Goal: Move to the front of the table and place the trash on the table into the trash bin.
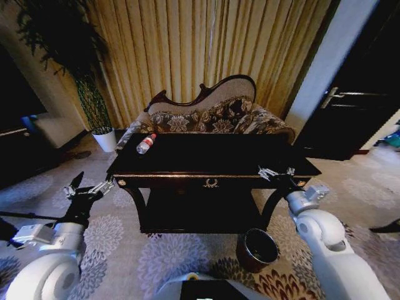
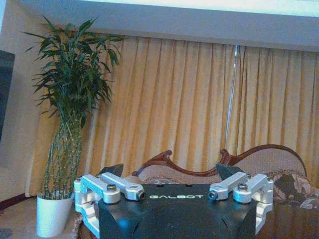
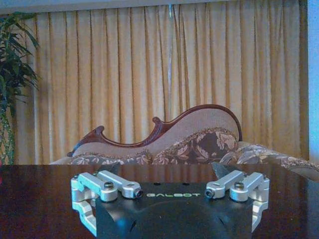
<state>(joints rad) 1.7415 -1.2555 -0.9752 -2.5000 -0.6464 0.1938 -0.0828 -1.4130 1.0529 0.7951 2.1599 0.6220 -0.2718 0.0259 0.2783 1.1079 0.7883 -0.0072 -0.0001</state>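
The dark glossy table (image 1: 250, 156) with a gold emblem on its front stands straight ahead of me. A small clear bottle with a red label (image 1: 145, 144), the trash, lies on its side near the table's far left corner. The round reddish-brown trash bin (image 1: 257, 249) sits on the carpet below the table's front right. My left gripper (image 1: 87, 186) hangs open off the table's left front corner, holding nothing. My right gripper (image 1: 277, 172) is open at the front right edge of the tabletop (image 3: 40, 199). Each wrist view shows its own gripper, left (image 2: 169, 172) and right (image 3: 167, 169), spread with nothing between the fingers.
A carved floral sofa (image 1: 212, 115) stands right behind the table, with gold curtains (image 1: 206, 44) beyond. A tall plant in a white pot (image 1: 105, 139) is at the back left. A dark cabinet and a dark door flank the room. Patterned carpet (image 1: 119, 237) lies open in front.
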